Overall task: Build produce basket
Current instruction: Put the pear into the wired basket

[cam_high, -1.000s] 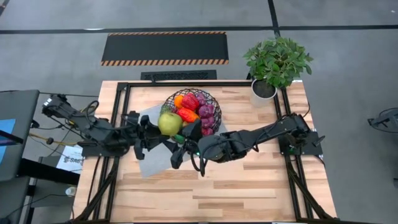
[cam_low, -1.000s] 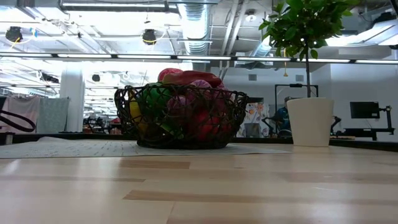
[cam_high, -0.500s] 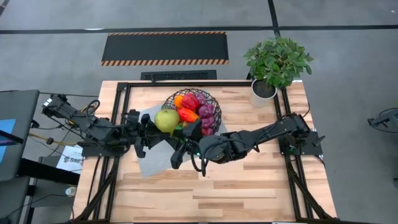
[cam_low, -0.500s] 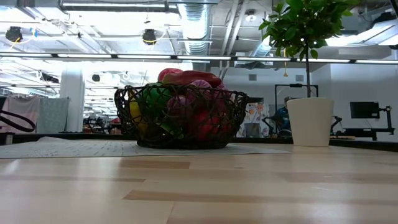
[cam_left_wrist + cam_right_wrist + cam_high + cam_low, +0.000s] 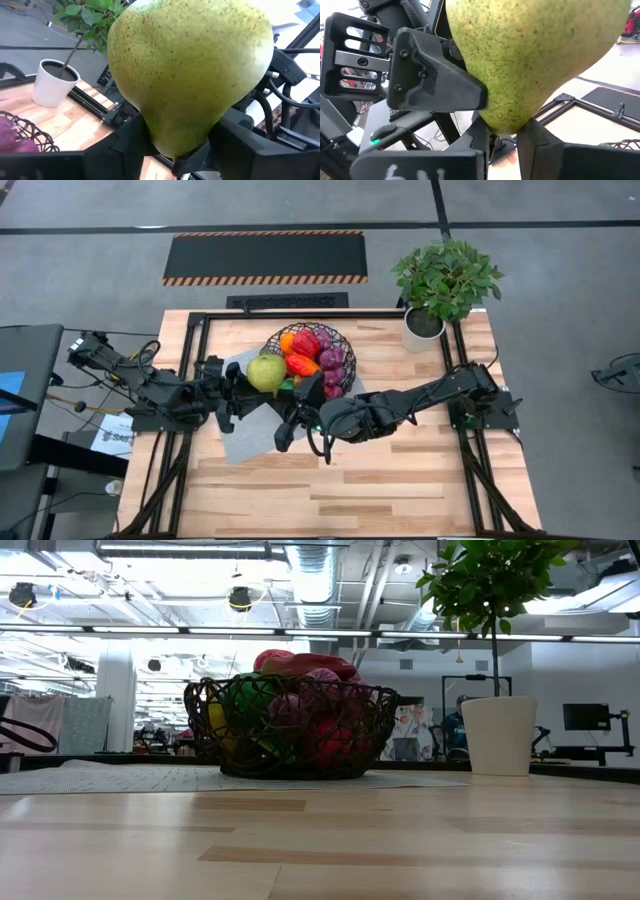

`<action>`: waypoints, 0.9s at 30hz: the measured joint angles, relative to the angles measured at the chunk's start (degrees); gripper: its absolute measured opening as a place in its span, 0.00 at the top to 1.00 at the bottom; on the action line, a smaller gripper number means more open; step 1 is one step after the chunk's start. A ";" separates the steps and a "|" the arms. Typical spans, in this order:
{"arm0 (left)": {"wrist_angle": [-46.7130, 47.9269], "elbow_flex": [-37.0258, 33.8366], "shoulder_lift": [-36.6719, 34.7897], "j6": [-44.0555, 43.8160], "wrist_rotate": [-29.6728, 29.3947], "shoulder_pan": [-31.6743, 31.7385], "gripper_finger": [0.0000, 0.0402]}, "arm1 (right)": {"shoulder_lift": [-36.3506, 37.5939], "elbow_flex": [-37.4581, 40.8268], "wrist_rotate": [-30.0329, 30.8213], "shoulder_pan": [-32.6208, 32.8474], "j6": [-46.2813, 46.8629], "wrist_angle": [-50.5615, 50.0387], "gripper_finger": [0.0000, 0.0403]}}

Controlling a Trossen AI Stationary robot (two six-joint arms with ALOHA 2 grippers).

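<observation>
1. Two dark arms meet over the near-left rim of the basket [image 5: 312, 358], and I see a green pear [image 5: 267, 372] pinched between them.
2. My left gripper [image 5: 240, 385] reaches in from the table's left side; its fingers [image 5: 131, 145] clasp the pear's narrow end.
3. My right gripper [image 5: 298, 402] comes across from the right; its fingers [image 5: 540, 137] also press against the pear's narrow end, so both sets of jaws are clenched on the same fruit.
4. The basket sits on a grey mat [image 5: 245, 442] toward the back of the wooden table [image 5: 400, 480], filled with produce [image 5: 318, 352]: red peppers, an orange and purple onions.
5. A potted plant [image 5: 445, 280] stands at the table's far right corner, well apart from the basket.
</observation>
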State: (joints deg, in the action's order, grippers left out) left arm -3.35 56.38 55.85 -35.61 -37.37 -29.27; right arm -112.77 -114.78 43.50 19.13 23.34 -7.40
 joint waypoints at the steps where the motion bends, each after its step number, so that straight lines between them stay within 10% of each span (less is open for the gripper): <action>1: 0.18 0.00 -0.27 0.11 0.03 -0.05 0.53 | 0.00 0.00 -0.10 -0.08 -0.11 0.02 0.85; 12: 12.61 -0.02 -5.30 -5.49 0.06 -0.62 0.15 | 0.57 -0.04 0.47 -2.81 0.69 -0.51 0.88; 27: 45.58 -0.04 -9.43 -32.04 -2.58 -8.36 0.17 | -9.86 -0.04 -15.69 -12.69 27.87 -16.21 0.89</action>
State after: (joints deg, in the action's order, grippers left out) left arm 42.23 56.34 46.42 -67.65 -39.94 -37.63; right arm -122.63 -114.83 27.81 6.44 51.21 -23.60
